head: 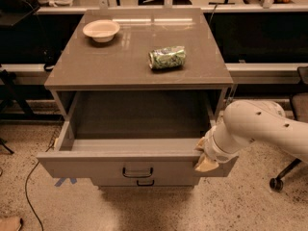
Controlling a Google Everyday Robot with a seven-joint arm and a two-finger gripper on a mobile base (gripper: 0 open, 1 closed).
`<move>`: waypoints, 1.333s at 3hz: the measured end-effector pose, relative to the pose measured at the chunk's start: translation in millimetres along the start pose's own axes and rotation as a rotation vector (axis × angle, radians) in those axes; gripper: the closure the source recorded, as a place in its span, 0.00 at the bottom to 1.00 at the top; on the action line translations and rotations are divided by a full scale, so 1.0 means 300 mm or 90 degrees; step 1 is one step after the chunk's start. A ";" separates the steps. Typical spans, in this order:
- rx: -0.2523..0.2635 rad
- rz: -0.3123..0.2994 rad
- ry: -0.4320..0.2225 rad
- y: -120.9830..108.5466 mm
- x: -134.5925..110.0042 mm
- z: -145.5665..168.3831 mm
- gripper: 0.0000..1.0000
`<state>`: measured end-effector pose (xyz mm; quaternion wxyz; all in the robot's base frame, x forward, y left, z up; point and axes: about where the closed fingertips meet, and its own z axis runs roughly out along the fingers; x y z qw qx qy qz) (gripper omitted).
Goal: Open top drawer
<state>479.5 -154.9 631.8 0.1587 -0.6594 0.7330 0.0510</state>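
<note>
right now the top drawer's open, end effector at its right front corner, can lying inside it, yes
Camera view: the can lies on the cabinet top, not inside. The top drawer is open, end effector at its right front corner.

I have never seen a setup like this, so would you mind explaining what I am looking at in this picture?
There is one view, from a camera looking down at a grey cabinet from its front. The thick white tube entering from the right is the robot's arm. Its grasping end, the gripper, sits against the right end of the top drawer front. I cannot tell whether it is clamping anything. That drawer is pulled well out, showing its deep grey interior, and its black handle is untouched at the centre. On the cabinet top sit a pale bowl at the back left and a green can lying on its side.
</note>
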 end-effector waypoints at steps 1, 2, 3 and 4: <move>-0.001 -0.001 0.000 0.003 -0.001 0.001 0.00; -0.001 -0.001 0.000 0.003 -0.001 0.001 0.00; 0.080 0.019 -0.013 -0.008 0.054 -0.189 0.00; 0.142 0.029 -0.017 0.000 0.091 -0.336 0.00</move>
